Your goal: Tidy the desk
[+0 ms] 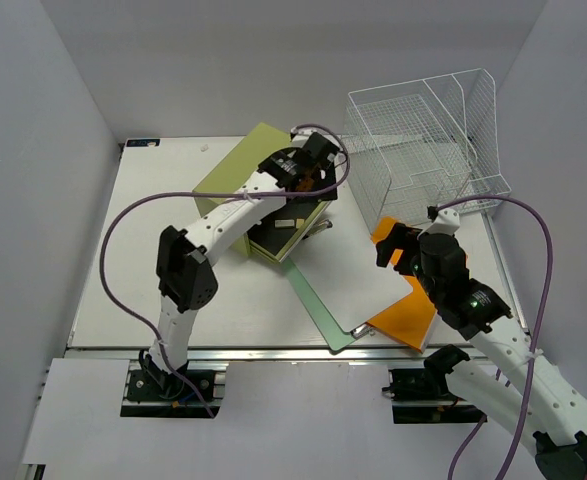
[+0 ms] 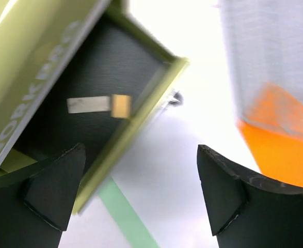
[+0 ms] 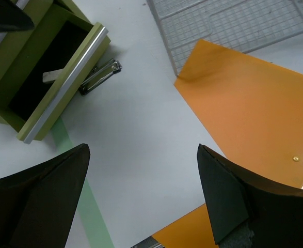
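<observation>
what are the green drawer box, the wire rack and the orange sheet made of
Green drawer box: looks like painted sheet metal, matte olive, with thin walls and a brushed silver strip on the drawer front.
Wire rack: white-coated metal wire in an open grid.
Orange sheet: probably plastic or card, smooth with a faint sheen; its small brass stud suggests a folder.

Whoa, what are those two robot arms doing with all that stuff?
They are tidying the desk. The left gripper hangs open over the pulled-out drawer of the green box, holding nothing; a small pale stick lies inside the drawer. The right gripper is open too, hovering above the white sheet and orange folder near the wire rack.
</observation>
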{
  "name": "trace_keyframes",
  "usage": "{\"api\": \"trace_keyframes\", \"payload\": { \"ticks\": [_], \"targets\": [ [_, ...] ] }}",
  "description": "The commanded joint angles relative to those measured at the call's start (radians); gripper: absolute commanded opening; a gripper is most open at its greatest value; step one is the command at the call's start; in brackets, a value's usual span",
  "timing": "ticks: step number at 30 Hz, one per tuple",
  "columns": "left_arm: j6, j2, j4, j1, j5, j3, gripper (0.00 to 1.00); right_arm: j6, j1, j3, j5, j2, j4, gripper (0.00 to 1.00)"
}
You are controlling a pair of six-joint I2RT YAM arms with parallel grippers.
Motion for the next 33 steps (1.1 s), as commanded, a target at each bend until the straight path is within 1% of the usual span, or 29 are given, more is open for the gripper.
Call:
{"api": "trace_keyframes", "payload": {
  "ticks": [1,2,3,5,6,7,8,9,10,11,12,13,14,15,17,18,19,20,21,22,26,30,33],
  "targets": [
    [0.18,-0.188,0.085,-0.022,0.155,0.049,0.98,-0.053,-0.006,0.008,-0.089,0.006,0.079,0.89],
    [0.215,-0.207,0.094,-0.021,0.187,0.052,0.98,-0.063,-0.006,0.005,-0.107,0.009,0.088,0.89],
    [0.267,-0.243,0.103,-0.019,0.178,0.057,0.98,-0.104,-0.006,0.005,-0.164,0.024,0.119,0.89],
    [0.331,-0.274,0.114,-0.005,0.158,0.052,0.98,-0.129,-0.006,0.003,-0.216,0.049,0.142,0.89],
    [0.341,-0.288,0.118,0.014,0.172,0.043,0.98,-0.141,-0.006,0.008,-0.244,0.082,0.15,0.89],
    [0.373,-0.309,0.121,0.091,0.221,0.034,0.98,-0.15,-0.006,0.012,-0.278,0.101,0.156,0.89],
    [0.378,-0.32,0.129,0.149,0.279,0.017,0.98,-0.152,-0.004,0.018,-0.328,0.119,0.169,0.89],
    [0.389,-0.328,0.163,0.21,0.43,-0.007,0.98,-0.156,-0.004,0.02,-0.351,0.151,0.183,0.89],
    [0.418,-0.328,0.175,0.322,0.507,-0.042,0.98,-0.158,-0.004,0.02,-0.38,0.164,0.196,0.89],
    [0.441,-0.325,0.19,0.367,0.553,-0.052,0.98,-0.152,-0.004,0.02,-0.387,0.176,0.228,0.89],
    [0.481,-0.317,0.203,0.431,0.657,-0.057,0.98,-0.156,-0.003,0.015,-0.394,0.2,0.246,0.89],
    [0.548,-0.307,0.21,0.455,0.698,-0.049,0.98,-0.158,-0.003,0.017,-0.404,0.214,0.264,0.89],
    [0.581,-0.281,0.217,0.479,0.739,-0.04,0.98,-0.156,-0.003,0.02,-0.408,0.23,0.289,0.89],
    [0.62,-0.265,0.218,0.525,0.873,-0.028,0.98,-0.162,-0.001,0.034,-0.416,0.269,0.301,0.89],
    [0.673,-0.215,0.221,0.57,0.965,0.015,0.98,-0.161,0.0,0.054,-0.44,0.315,0.314,0.89],
    [0.693,-0.198,0.218,0.617,1.029,0.025,0.98,-0.161,0.0,0.06,-0.445,0.361,0.329,0.89],
    [0.751,-0.182,0.214,0.639,1.168,0.032,0.98,-0.153,0.002,0.073,-0.431,0.381,0.334,0.89],
    [0.757,-0.17,0.224,0.659,1.207,0.037,0.98,-0.15,0.002,0.08,-0.428,0.401,0.335,0.89],
    [0.753,-0.143,0.221,0.685,1.213,0.046,0.98,-0.15,0.002,0.083,-0.428,0.436,0.349,0.89],
    [0.78,-0.127,0.204,0.694,1.221,0.06,0.98,-0.149,0.002,0.09,-0.398,0.45,0.352,0.89],
    [0.848,-0.081,0.166,0.709,1.331,0.074,0.98,-0.141,0.002,0.095,-0.391,0.513,0.401,0.89],
    [0.855,-0.061,0.152,0.709,1.325,0.03,0.98,-0.124,0.006,0.129,-0.416,0.622,0.446,0.89],
    [0.866,-0.049,0.154,0.709,1.339,0.002,0.98,-0.129,0.012,0.158,-0.416,0.703,0.505,0.84]
  ]
}}
